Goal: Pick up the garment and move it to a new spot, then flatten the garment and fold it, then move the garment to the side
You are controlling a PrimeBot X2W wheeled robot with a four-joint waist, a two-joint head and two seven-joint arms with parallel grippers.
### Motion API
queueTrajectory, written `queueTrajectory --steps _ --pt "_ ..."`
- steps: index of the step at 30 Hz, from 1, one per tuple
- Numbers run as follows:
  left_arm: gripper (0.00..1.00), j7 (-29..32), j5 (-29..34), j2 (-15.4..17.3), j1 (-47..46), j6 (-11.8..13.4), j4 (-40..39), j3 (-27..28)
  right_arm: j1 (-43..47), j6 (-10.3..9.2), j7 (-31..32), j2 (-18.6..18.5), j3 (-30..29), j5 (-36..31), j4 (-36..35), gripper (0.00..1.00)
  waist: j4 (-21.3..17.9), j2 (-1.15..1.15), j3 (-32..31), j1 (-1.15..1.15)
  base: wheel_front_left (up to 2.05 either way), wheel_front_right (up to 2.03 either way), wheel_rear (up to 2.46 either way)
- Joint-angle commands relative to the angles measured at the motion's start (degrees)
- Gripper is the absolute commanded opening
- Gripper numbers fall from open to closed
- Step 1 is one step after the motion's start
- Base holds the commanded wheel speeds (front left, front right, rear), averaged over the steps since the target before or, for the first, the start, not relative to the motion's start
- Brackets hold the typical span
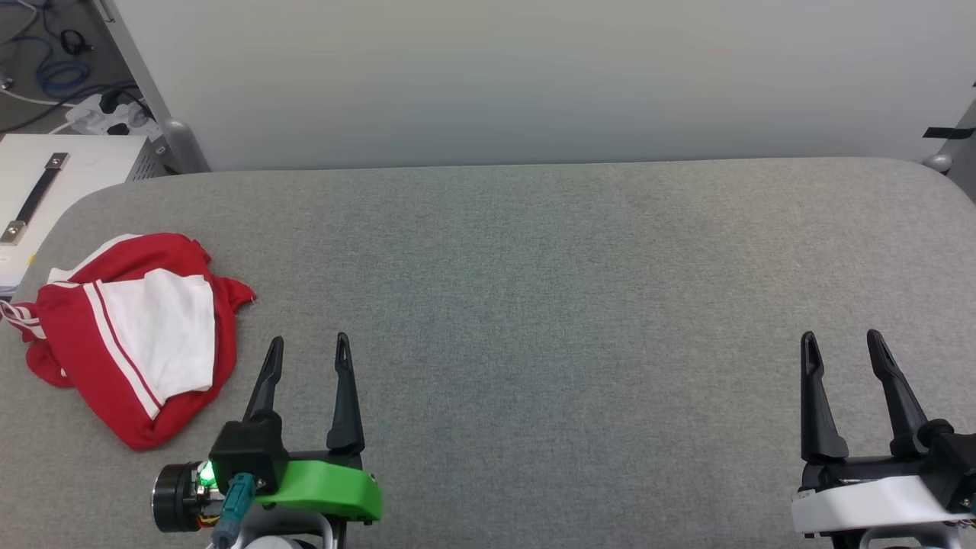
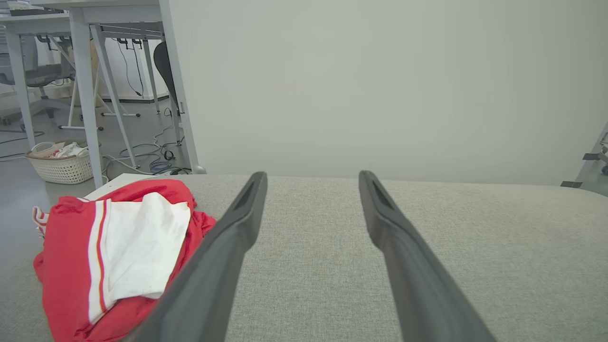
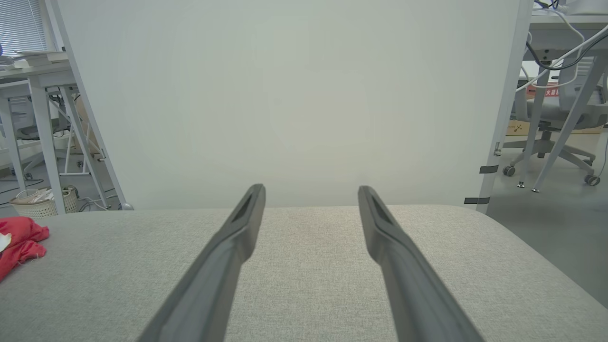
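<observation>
Left gripper (image 1: 309, 339) and right gripper (image 1: 839, 335) are hovering, fingers apart; the garment (image 1: 130, 335), crumpled at left, is looking soft, light; pinch its red edge.

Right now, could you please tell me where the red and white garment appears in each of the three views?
Head view: the garment lies crumpled at the left, near the left edge of the table, beside the left gripper.
Left wrist view: lower left, on the table.
Right wrist view: a red bit at the far left edge.
Shared landmark: the pale panel standing behind the table.
</observation>
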Motion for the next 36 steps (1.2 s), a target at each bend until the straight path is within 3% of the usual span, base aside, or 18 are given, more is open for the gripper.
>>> queueTrajectory --steps 1,11,36 --pt "1.00 -0.3 -0.5 -0.3 0.4 0.2 0.2 0.1 0.4 -0.04 -0.5 0.1 0.0 0.3 -0.1 1.00 0.1 0.00 0.0 0.00 0.00 0.00 0.00" --pt "1.00 -0.3 -0.7 -0.3 -0.2 0.5 0.1 1.0 0.2 -0.04 -0.5 0.1 0.3 -0.1 -0.5 1.00 3.5 0.00 0.7 0.00 0.00 0.00 0.00" --pt "1.00 -0.3 -3.0 -0.3 -1.3 2.0 -0.9 3.7 -1.2 -0.04 -0.5 0.1 1.1 -2.3 -2.3 1.00 23.2 0.00 4.3 0.00 0.00 0.00 0.00"
